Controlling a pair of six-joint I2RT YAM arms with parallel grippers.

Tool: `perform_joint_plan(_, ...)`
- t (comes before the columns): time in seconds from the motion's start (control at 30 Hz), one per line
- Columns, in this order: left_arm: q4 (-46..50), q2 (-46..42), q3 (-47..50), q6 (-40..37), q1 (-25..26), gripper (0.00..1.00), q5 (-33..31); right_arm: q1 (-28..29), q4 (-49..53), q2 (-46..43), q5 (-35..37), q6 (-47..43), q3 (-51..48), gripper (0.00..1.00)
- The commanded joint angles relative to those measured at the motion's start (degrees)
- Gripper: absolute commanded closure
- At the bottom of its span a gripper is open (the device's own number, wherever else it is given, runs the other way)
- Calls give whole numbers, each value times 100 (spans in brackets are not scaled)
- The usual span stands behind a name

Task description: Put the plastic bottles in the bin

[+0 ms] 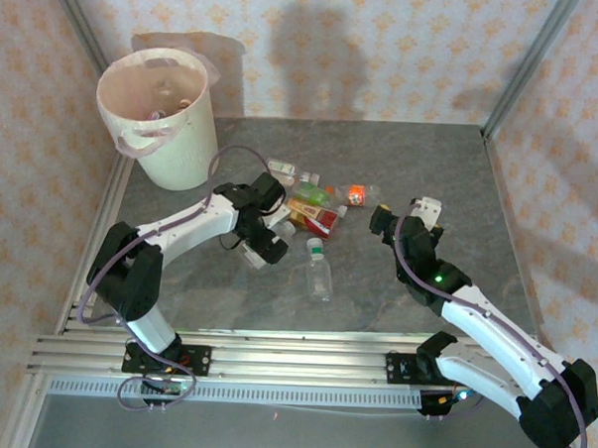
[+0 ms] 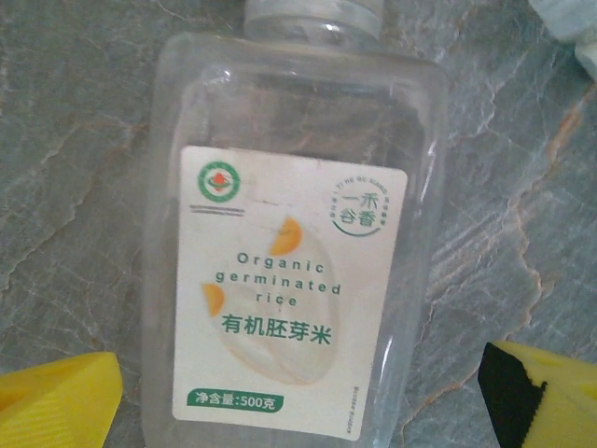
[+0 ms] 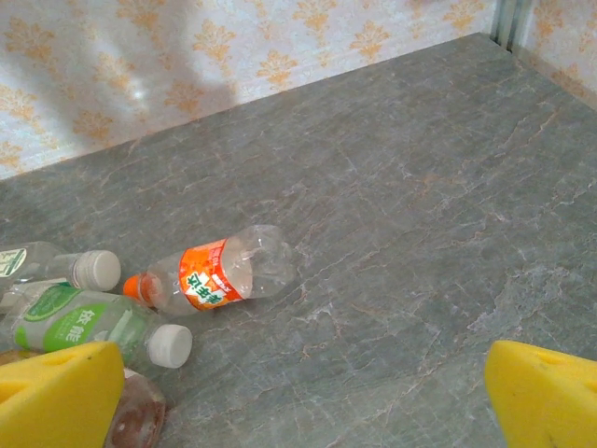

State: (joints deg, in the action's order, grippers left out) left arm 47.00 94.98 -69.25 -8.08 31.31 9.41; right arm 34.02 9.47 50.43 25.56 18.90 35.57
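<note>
One bin [image 1: 164,129] stands well beyond and left of the left jaws, and some seven plastic bottles [image 1: 314,217] lie on the grey marbled table [image 1: 430,170], their cluster too tight for a sure count. The left wrist view makes legible the rice label of a clear bottle [image 2: 289,280] lying loose between the wide-spread left jaws. The right jaws, equally wide and empty, have an orange-labelled bottle [image 3: 219,275] ahead to their left. Patterned wallpaper [image 1: 386,49] encloses the table.
</note>
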Motion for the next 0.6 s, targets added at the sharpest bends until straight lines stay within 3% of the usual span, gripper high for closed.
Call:
perform_joint_plan(0.0,265,159,-9,-250,7,0,-143,-16,54,2,133,32,6,1)
perform_joint_plan(0.57,336,863,-43,-349,147,3,-552,-13,164,-138,202,7,-42,1)
